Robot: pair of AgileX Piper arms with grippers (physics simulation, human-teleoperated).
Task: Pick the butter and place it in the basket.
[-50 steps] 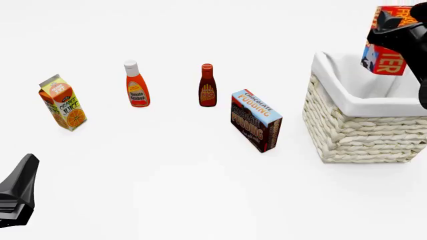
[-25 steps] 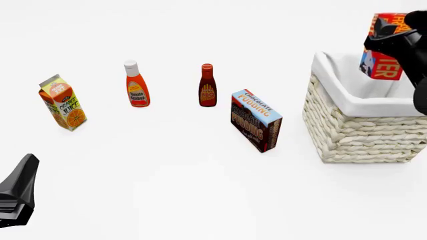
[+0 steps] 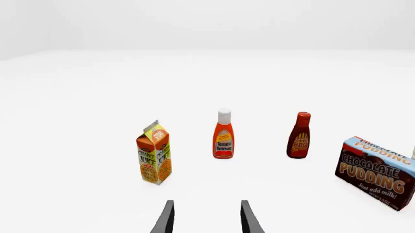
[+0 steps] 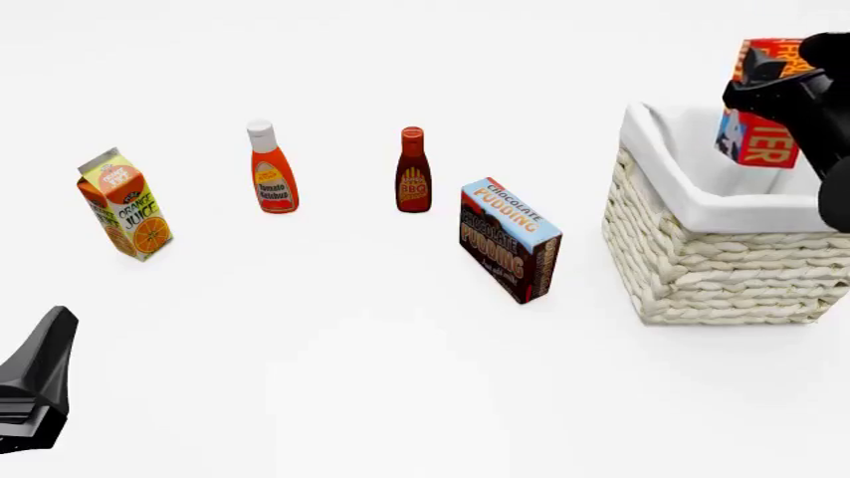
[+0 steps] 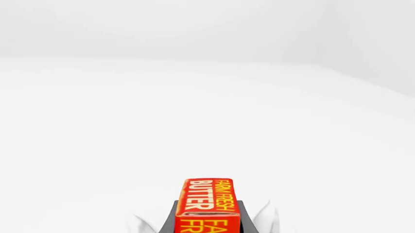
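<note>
Butter [image 4: 761, 139] hangs in the air over the far right part of the basket [image 4: 691, 269], clamped between the fingers of the right hand [image 4: 783, 95], tilted, its lower end just below the cloth rim line. This looks like the placing step: the box seems carried into position but not released. Next, the right hand likely needs to lower it inside the lining and spread its fingers. The left hand [image 3: 206, 218] rests parted and idle at the near left.

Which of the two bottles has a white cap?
The orange tomato ketchup bottle; the darker brown BBQ sauce bottle beside it has a red cap.
</note>
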